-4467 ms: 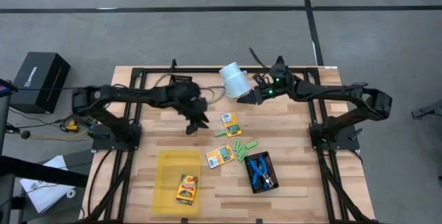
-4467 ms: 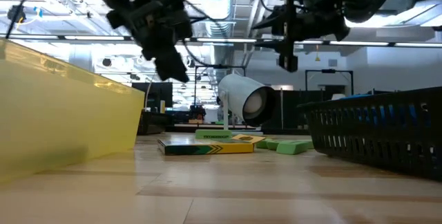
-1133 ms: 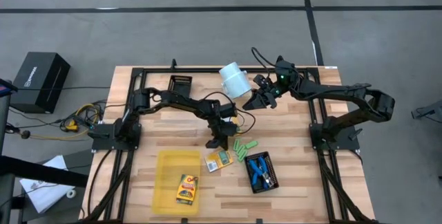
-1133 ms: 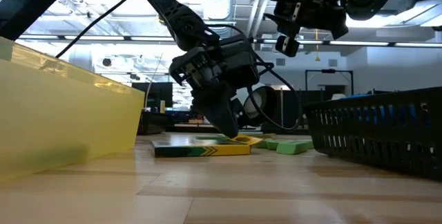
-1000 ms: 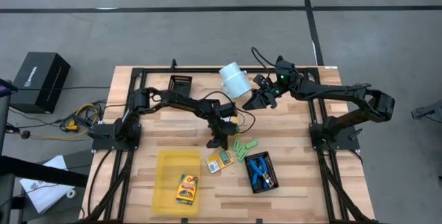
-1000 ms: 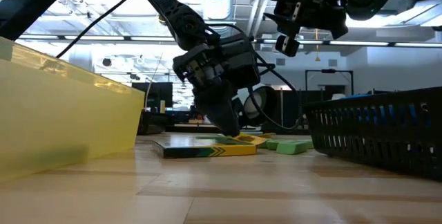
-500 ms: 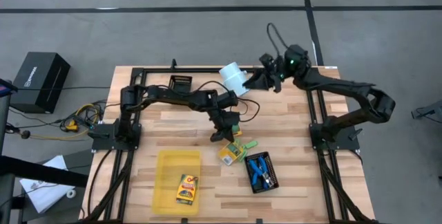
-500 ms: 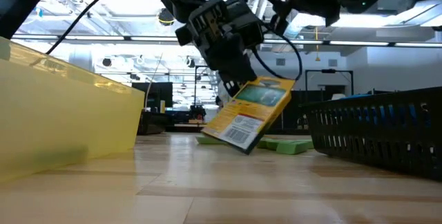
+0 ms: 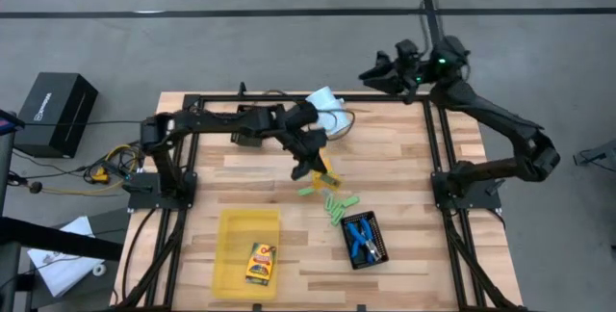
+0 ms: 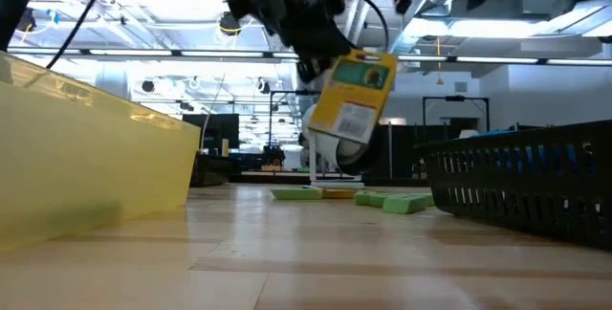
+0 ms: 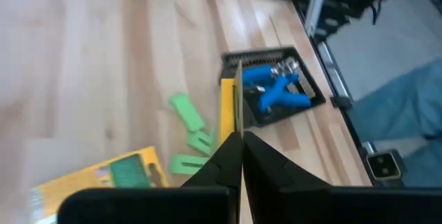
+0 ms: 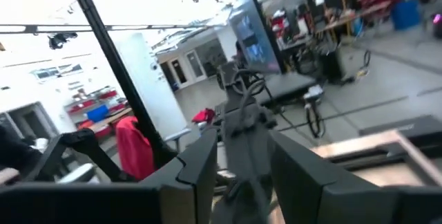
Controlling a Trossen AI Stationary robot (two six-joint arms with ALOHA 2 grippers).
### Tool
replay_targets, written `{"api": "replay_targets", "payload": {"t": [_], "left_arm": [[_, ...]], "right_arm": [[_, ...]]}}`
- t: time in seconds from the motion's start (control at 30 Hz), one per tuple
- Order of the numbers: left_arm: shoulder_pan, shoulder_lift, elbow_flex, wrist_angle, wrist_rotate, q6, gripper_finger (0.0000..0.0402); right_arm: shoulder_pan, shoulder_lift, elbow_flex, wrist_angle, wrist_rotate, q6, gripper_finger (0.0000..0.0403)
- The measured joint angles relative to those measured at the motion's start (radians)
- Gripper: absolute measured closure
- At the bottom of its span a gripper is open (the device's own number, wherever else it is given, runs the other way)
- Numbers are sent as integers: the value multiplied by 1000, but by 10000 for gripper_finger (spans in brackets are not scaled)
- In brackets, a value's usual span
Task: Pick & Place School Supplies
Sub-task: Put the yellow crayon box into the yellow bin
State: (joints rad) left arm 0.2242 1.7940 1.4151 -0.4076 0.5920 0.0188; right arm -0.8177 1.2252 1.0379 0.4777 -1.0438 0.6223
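Note:
A flat orange-yellow box (image 10: 356, 98) with green marks hangs over the middle of the table, and my left gripper (image 9: 311, 166) is shut on it. A second such box (image 11: 103, 177) lies flat on the wood beneath. Several light-green pieces (image 9: 339, 206) lie near the blue-handled tools (image 9: 363, 238), which rest in a black mesh tray (image 9: 378, 250). My right gripper (image 9: 378, 69) is raised above the table's far edge, its fingers (image 12: 197, 172) apart and touching nothing. The left arm partly hides the white cup (image 9: 330, 110). My left gripper pinches the box between its two fingers at the upper edge (image 11: 233, 122); the wrist view shows the box edge-on. The fingers slant down from the table's far left. The box hangs tilted below them, clear of the table.
A yellow tray (image 9: 231, 245) near the front left holds a crayon box (image 9: 260, 264). The dark frame rails (image 9: 289, 98) run along the far edge and both sides. Bare wood lies between the yellow tray and the mesh tray.
My left gripper has risen with the box, which came off the table and now hangs tilted in the air. The other box stayed where it lay. My right gripper has climbed, rolled and swung out past the far edge, away from the cup.

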Motion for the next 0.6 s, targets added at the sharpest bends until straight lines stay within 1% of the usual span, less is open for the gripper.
{"api": "replay_targets", "payload": {"t": [0.17,0.27,0.4,0.53,0.6], "left_arm": [[29,-93,0,-37,-1,-24,401],[22,-135,0,-80,-1,-33,401],[-24,-182,0,-199,3,-47,401],[-87,-210,0,-334,-1,-54,401],[-119,-232,-15,-361,-2,-73,401]], "right_arm": [[-36,-107,1,-129,31,-62,299],[-45,-154,1,-165,45,-73,302],[-42,-184,1,-167,48,-68,303],[-34,-186,0,-180,50,-65,303],[-22,-180,0,-179,50,-65,303]]}}
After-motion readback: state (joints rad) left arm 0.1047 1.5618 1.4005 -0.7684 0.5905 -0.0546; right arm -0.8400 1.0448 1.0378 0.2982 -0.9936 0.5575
